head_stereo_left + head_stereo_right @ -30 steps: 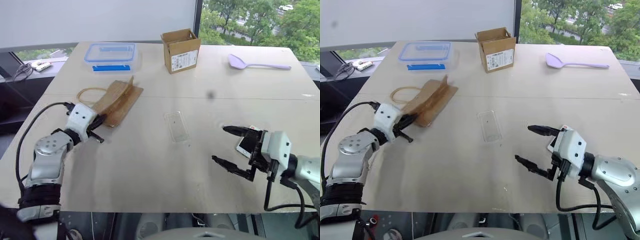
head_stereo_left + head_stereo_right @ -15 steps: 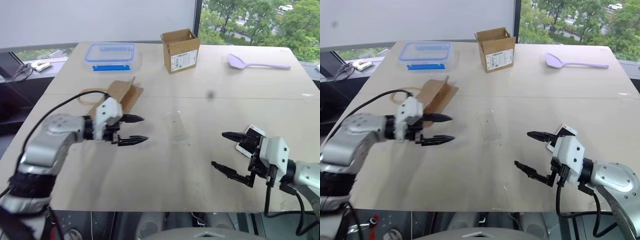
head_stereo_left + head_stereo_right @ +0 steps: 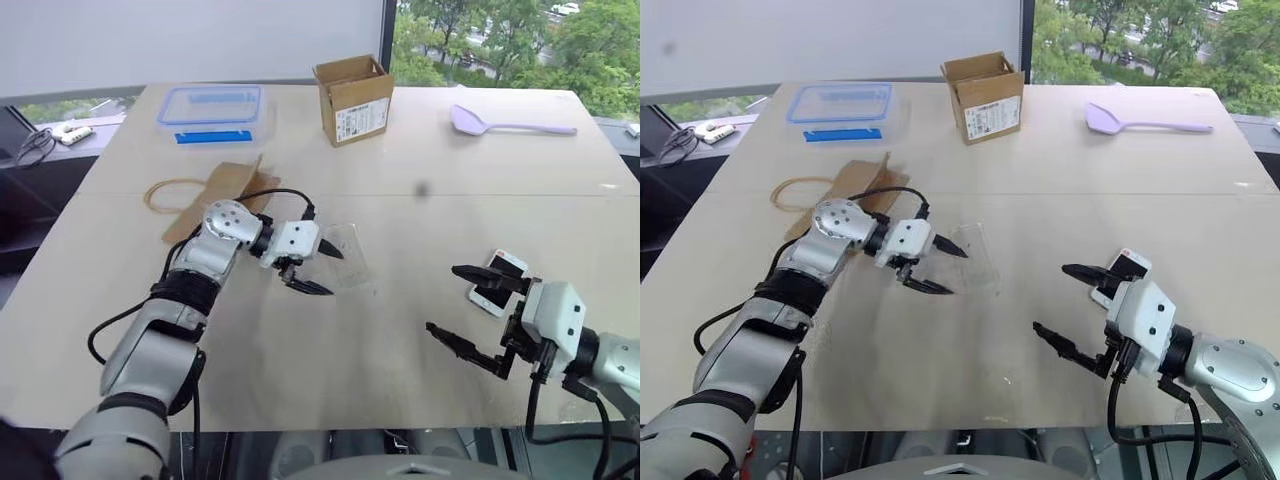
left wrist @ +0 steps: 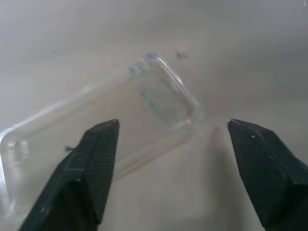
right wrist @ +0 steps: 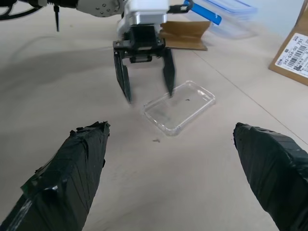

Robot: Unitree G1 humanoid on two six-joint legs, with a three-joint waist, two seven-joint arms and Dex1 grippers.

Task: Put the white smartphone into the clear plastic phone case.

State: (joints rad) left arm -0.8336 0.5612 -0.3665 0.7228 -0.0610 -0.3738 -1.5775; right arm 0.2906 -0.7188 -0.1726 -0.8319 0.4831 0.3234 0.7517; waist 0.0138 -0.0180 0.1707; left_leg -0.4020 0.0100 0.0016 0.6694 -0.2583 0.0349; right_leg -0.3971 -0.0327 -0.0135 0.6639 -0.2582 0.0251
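- Your left gripper [image 3: 312, 270] has swung across from beside the brown paper bag [image 3: 225, 190] to the clear plastic phone case [image 3: 345, 256]; its fingers stand apart, straddling the case's near edge, holding nothing.
- Your right gripper [image 3: 468, 312] has hardly shifted: spread wide, empty, with the white smartphone [image 3: 497, 281] lying flat beneath its upper finger.
- Nothing is done yet, as I judge it: the phone is unlifted and well apart from the case.
- Count: one phone, one case, two grippers.

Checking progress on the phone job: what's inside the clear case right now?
Nothing: the clear case lies empty on the table, bare wood showing through. The white smartphone lies apart, beneath the right pincer.
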